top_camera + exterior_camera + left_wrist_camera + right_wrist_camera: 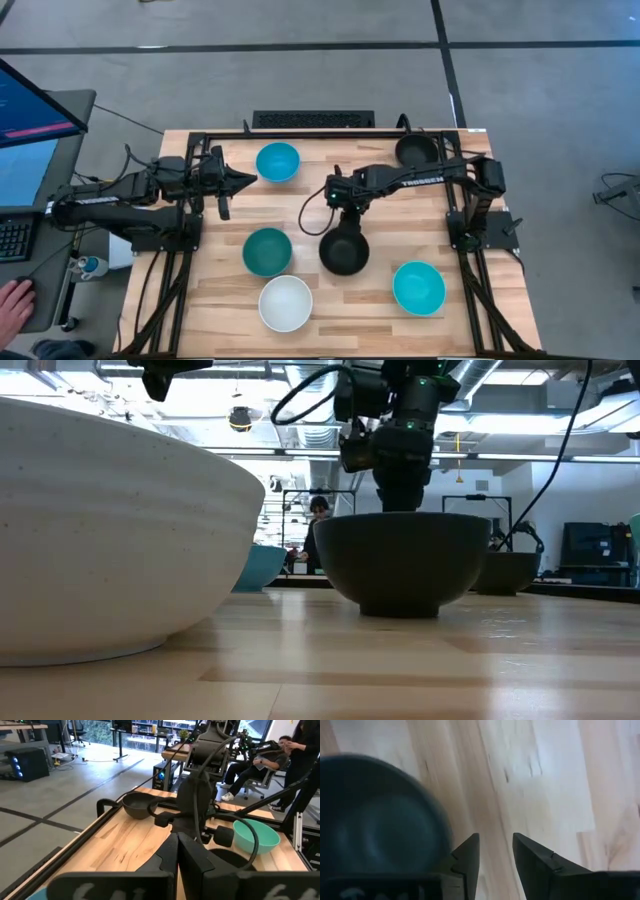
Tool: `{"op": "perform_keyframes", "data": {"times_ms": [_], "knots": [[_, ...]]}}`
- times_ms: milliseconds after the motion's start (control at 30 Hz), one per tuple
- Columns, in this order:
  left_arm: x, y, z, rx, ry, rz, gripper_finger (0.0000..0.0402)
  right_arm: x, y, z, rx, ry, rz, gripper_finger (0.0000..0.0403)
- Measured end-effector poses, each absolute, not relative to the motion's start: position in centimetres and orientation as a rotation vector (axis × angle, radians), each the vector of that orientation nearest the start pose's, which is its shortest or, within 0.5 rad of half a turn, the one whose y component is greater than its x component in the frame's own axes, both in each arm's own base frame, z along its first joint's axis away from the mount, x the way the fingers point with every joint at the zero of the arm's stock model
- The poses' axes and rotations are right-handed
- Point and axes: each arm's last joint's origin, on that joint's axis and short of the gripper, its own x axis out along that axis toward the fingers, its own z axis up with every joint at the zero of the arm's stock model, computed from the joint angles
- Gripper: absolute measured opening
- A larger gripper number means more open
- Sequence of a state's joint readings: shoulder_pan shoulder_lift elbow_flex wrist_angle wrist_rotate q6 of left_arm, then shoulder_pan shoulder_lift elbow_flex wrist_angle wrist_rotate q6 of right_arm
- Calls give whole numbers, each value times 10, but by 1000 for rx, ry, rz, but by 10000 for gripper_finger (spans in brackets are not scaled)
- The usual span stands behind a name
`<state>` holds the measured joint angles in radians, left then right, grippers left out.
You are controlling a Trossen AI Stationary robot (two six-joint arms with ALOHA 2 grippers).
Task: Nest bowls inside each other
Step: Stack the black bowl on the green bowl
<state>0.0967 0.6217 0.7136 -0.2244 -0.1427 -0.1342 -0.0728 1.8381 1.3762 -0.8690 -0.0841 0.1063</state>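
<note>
Hovering over black bowl (344, 251) at frame centre — right gripper (343, 213), fingers slightly apart, empty, poised at rim for pickup. Left gripper (240, 181) pressed together, idle beside cyan bowl (278, 161), upper left.

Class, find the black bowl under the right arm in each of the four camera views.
High view: black bowl at table centre, below the right pincer.
Low view: centre, right pincer above.
Left wrist view: rim low, right of centre.
Right wrist view: blurred, left.
Shared landmark: the right pincer.
</note>
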Motion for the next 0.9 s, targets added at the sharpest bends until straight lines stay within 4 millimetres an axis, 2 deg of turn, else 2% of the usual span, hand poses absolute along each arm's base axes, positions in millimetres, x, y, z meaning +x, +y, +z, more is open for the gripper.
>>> {"op": "perform_keyframes", "data": {"times_ms": [433, 900], "knots": [[138, 18, 327, -131, 115, 248, 0, 358, -2, 209, 166, 1345, 0, 141], [138, 18, 327, -137, 111, 247, 0, 360, -1, 225, 154, 1351, 9, 141]]}}
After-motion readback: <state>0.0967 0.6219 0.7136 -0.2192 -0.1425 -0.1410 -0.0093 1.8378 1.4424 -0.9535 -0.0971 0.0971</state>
